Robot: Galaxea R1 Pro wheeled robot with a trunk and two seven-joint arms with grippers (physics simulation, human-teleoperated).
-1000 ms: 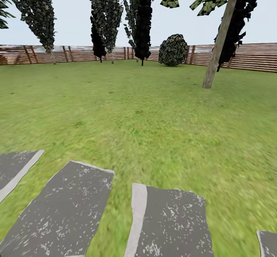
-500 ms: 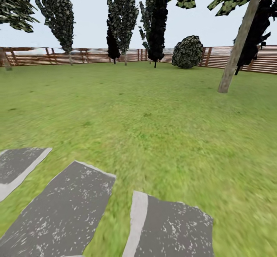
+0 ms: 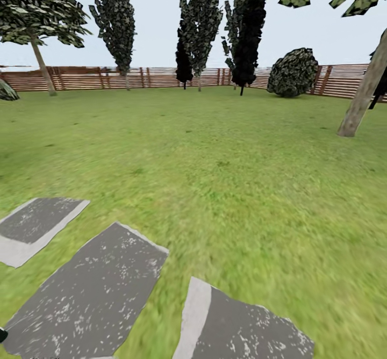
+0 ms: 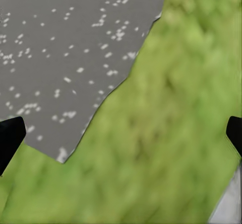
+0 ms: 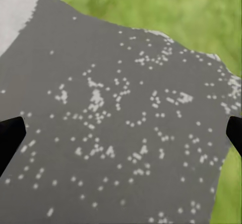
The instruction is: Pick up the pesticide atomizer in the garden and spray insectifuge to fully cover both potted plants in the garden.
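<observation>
Scene: lawn, grey stepping stones in the foreground, wooden slat fence and trees beyond.
Atomizer and pots: I find no pots on this stretch of the garden; the small dark object at the lower left edge may be the atomizer.
Left gripper: jaws spread wide, empty, over grass and a stone edge.
Right gripper: jaws wide, empty, above a stone.
Risk: the blurred grass probably hides small items; searching too fast could pass the bottle.

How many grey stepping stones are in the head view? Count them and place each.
3. One stepping stone lies at the left edge, one low and left of centre, one at the bottom, cut by the frame. More may lie outside the view.
</observation>
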